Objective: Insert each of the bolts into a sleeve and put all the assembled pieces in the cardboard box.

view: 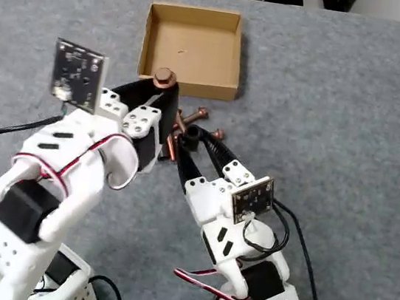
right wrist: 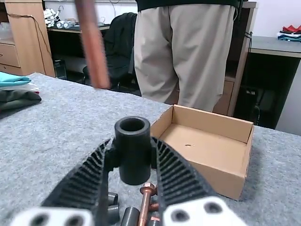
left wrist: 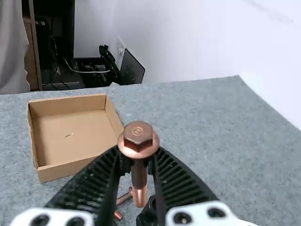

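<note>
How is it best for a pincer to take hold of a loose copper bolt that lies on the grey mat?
Grip the loose copper-coloured hex-head bolt by the middle of its plain shank, coming straight down from above and closing across it. It lies flat on the mat, so the shank offers two free sides. The wider head would probably slip.

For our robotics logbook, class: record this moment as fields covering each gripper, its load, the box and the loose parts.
left gripper: jaws shut on a copper bolt, head up
right gripper: jaws shut on a black sleeve, bore up
assembly: bolt not yet in sleeve
cardboard box: beyond both arms, open top
loose bolts: lying between arms and box
</note>
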